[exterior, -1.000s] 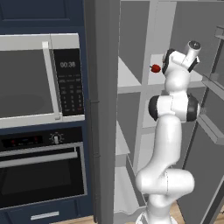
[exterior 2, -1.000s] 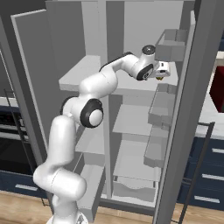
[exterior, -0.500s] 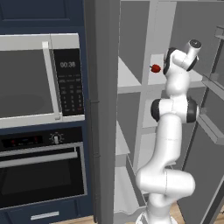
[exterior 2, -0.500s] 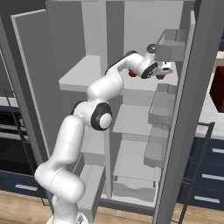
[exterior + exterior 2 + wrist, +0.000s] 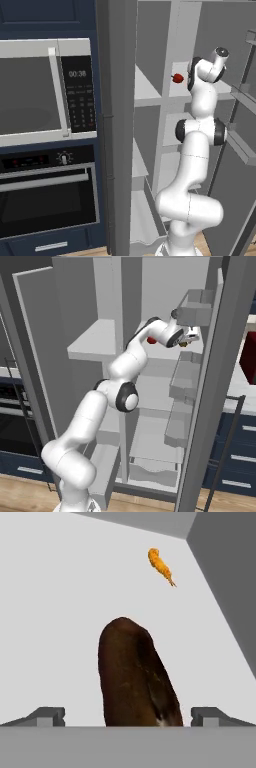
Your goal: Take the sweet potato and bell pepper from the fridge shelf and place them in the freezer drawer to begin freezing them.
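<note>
In the hand view the sweet potato (image 5: 134, 674), a dark reddish-brown oblong, lies on the pale fridge shelf (image 5: 55, 627), its near end between my fingertips. My gripper (image 5: 129, 717) is open, with one tip on each side of the sweet potato and a clear gap to both. In the right base view the gripper (image 5: 187, 341) reaches over the upper shelf (image 5: 162, 365). The red bell pepper (image 5: 151, 340) peeks out behind the forearm. The left base view shows the bell pepper (image 5: 177, 78) on the shelf beside my wrist. The long grey freezer drawer (image 5: 104, 471) stands pulled out at the bottom.
A tiny orange sliver (image 5: 160, 566) lies farther back on the shelf near the side wall. Grey door bins (image 5: 185, 376) hang on the open door close to my hand. A microwave (image 5: 45, 90) and an oven (image 5: 45, 195) stand to the left of the fridge.
The hand has stayed at the upper shelf. The elbow and lower links have swung and straightened. The jaws remain open.
</note>
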